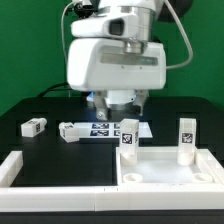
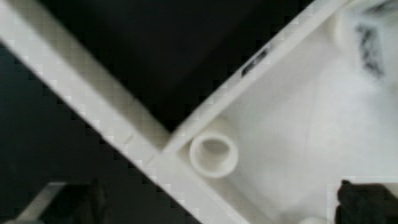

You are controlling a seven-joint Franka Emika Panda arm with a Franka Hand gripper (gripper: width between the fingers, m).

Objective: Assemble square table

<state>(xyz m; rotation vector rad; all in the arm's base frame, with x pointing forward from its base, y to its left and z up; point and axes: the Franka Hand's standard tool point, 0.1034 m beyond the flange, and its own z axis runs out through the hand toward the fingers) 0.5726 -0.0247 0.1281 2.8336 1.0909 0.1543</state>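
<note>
Exterior view, read from its left to its right. A low white border bar (image 1: 17,168) runs along the near left part of the black tabletop (image 1: 50,150). Beyond it a loose leg (image 1: 33,126), short, white and tagged, lies on its side. A second loose leg (image 1: 72,131) lies on its side near the first and just beside the marker board (image 1: 105,129), which lies flat at centre. The Panda arm (image 1: 112,55) stands over the marker board, its bulky white wrist filling the upper middle of the frame. The jaws hang below the wrist, above the board, and are visible in this view. Right of centre lies the square table's top plate (image 1: 165,166), a large white rimmed square resting flat on the near right part of the tabletop. Two more legs stand upright at its far corners, the left upright leg (image 1: 128,136) and the right upright leg (image 1: 186,138), each turning a black-and-white tag toward the camera. Wrist view: a corner of the top plate (image 2: 311,130), with a round socket (image 2: 214,154) just inside it, meets a white bar (image 2: 89,90) that crosses the black surface diagonally. The dark fingertips (image 2: 365,197) show well apart with nothing gripped between them, so the jaws are wide and hold nothing.
</note>
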